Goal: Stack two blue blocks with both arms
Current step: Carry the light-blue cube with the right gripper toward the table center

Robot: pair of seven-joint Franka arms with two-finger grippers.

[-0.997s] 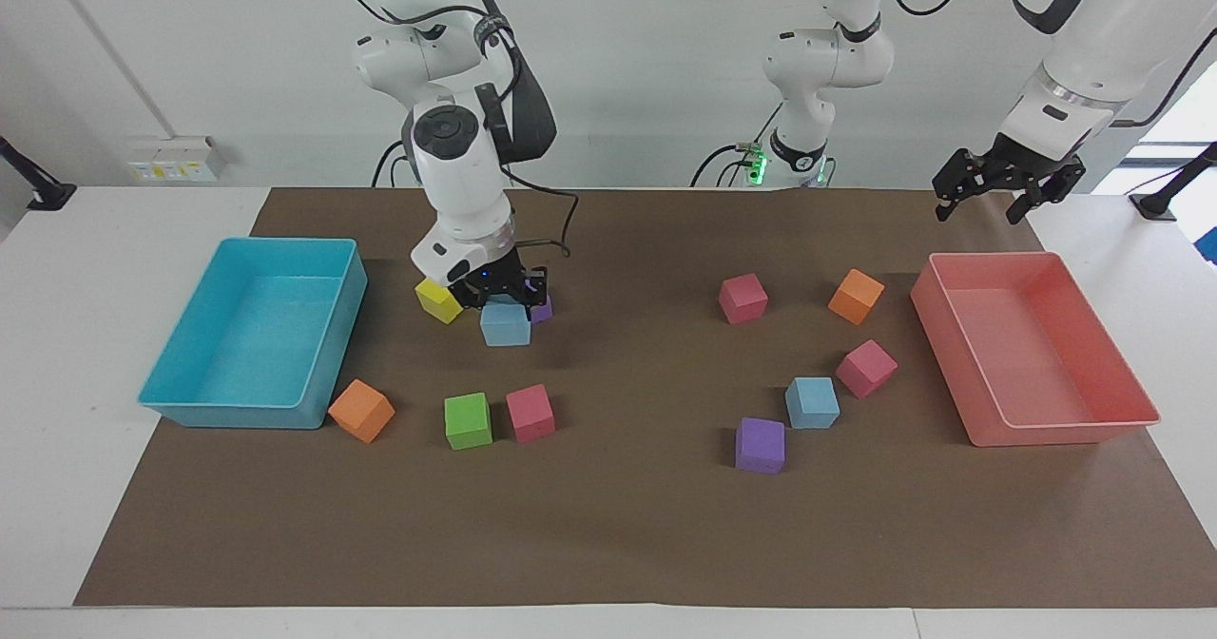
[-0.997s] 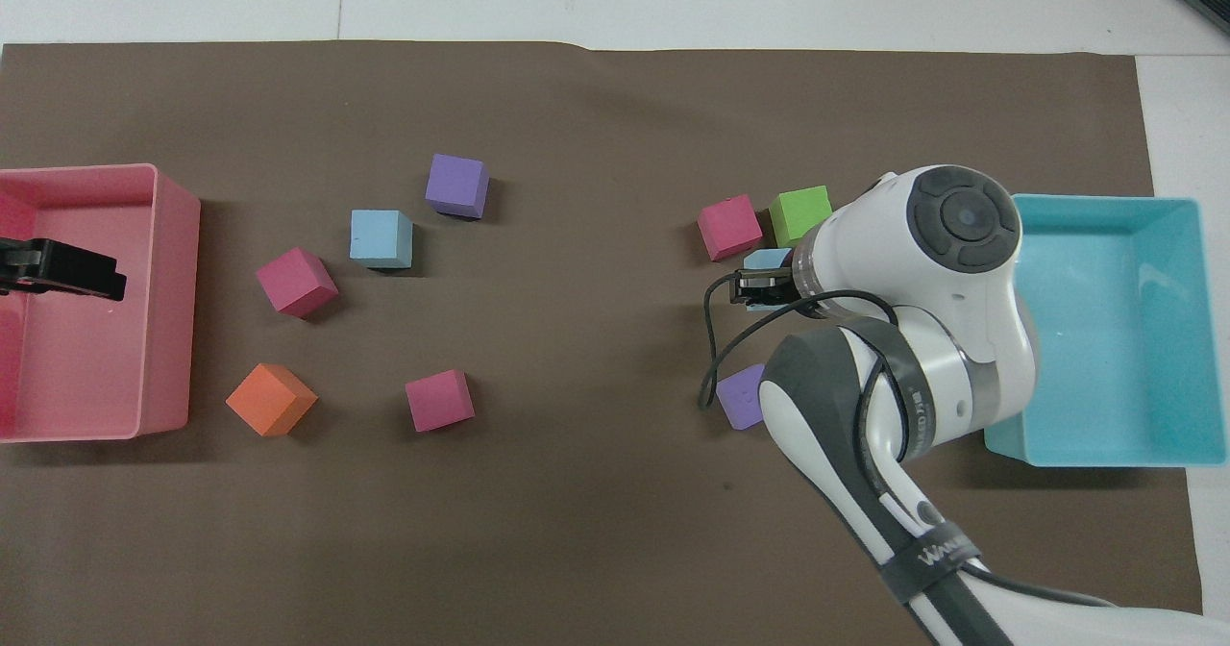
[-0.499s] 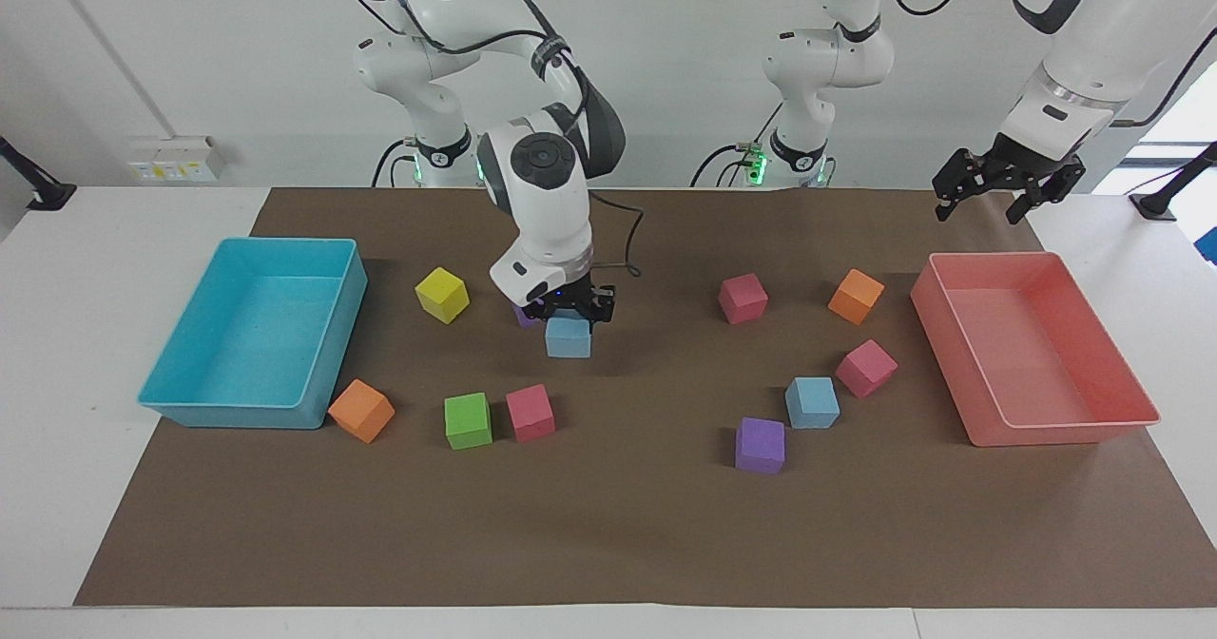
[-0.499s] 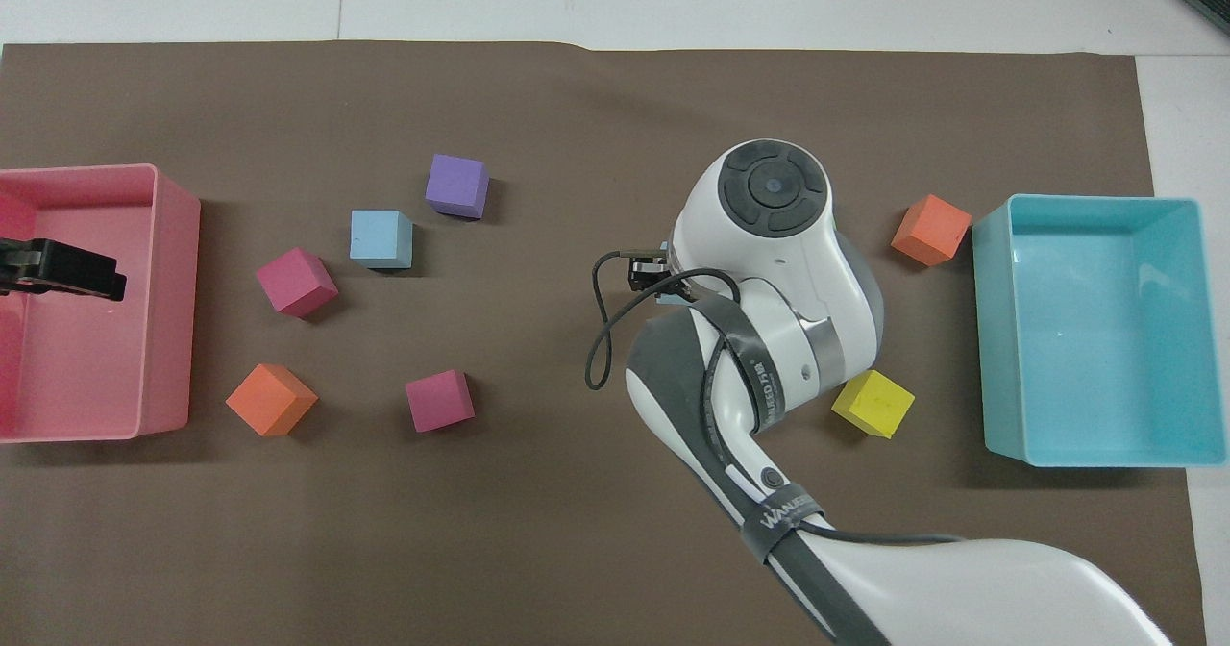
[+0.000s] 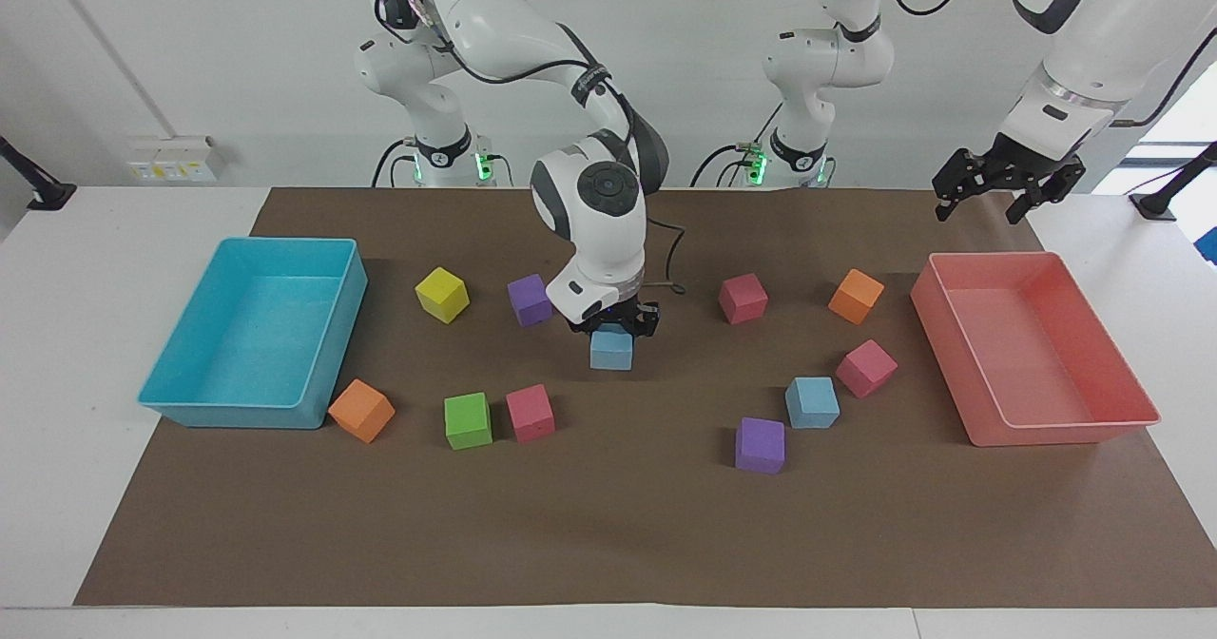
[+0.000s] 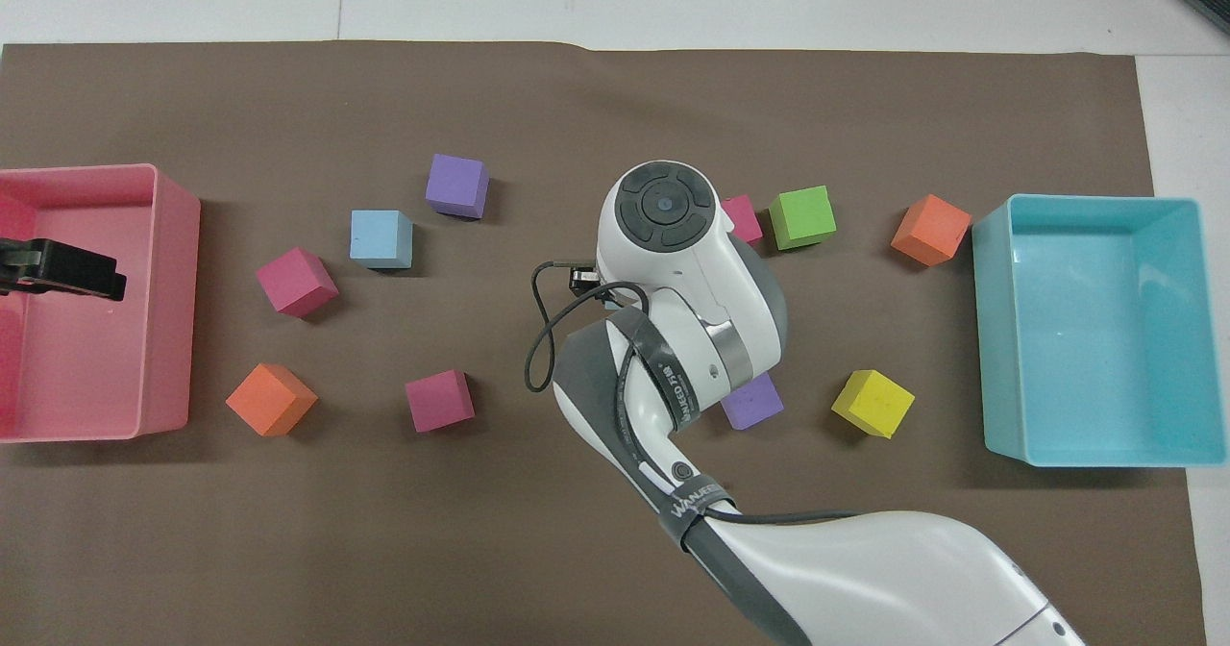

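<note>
My right gripper (image 5: 613,321) is shut on a sky-blue block (image 5: 610,349) and holds it just over the middle of the brown mat, between a purple cube (image 5: 529,299) and a pink cube (image 5: 743,298). In the overhead view the right arm's wrist (image 6: 673,242) covers both this gripper and its block. The other blue block (image 5: 812,402) (image 6: 381,238) rests on the mat toward the left arm's end, beside a purple cube (image 5: 761,445). My left gripper (image 5: 1008,187) (image 6: 58,269) waits open and holds nothing, raised over the pink tray (image 5: 994,257).
A turquoise tray (image 5: 285,242) stands at the right arm's end. Around it lie yellow (image 5: 442,294), orange (image 5: 361,410), green (image 5: 468,420) and pink (image 5: 530,413) cubes. An orange cube (image 5: 856,296) and a pink cube (image 5: 865,368) lie near the pink tray.
The right arm has carried the blue block from beside the yellow and purple cubes toward the middle of the mat, uncovering those cubes. The left arm has not moved.
</note>
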